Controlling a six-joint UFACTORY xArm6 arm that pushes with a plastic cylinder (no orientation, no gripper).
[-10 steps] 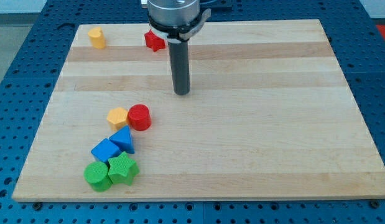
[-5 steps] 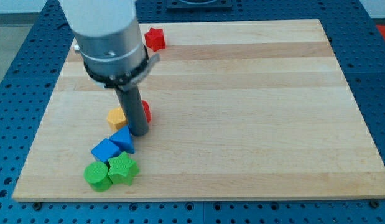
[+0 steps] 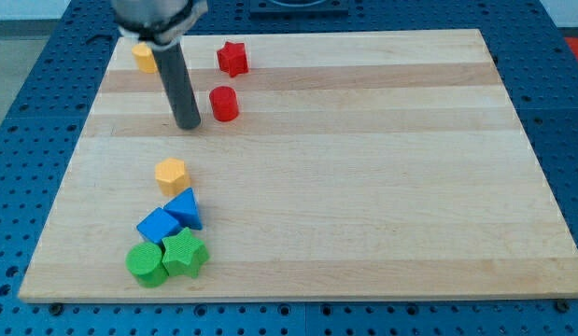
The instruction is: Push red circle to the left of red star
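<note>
The red circle (image 3: 223, 103) lies on the wooden board (image 3: 363, 159), below and slightly left of the red star (image 3: 232, 58) near the view's top edge. My tip (image 3: 188, 125) stands just to the left of the red circle, a small gap away, and a little lower in the view. The dark rod rises from it toward the top left, partly covering a yellow block (image 3: 143, 58).
A yellow hexagon (image 3: 171, 174) sits at the lower left. Below it are a blue triangle (image 3: 186, 208) and a blue block (image 3: 158, 226), then a green circle (image 3: 145, 265) and a green star (image 3: 184, 255) near the bottom edge.
The red circle has moved from beside the yellow hexagon up to just below the red star. My tip has moved up and left and now stands left of the red circle.
</note>
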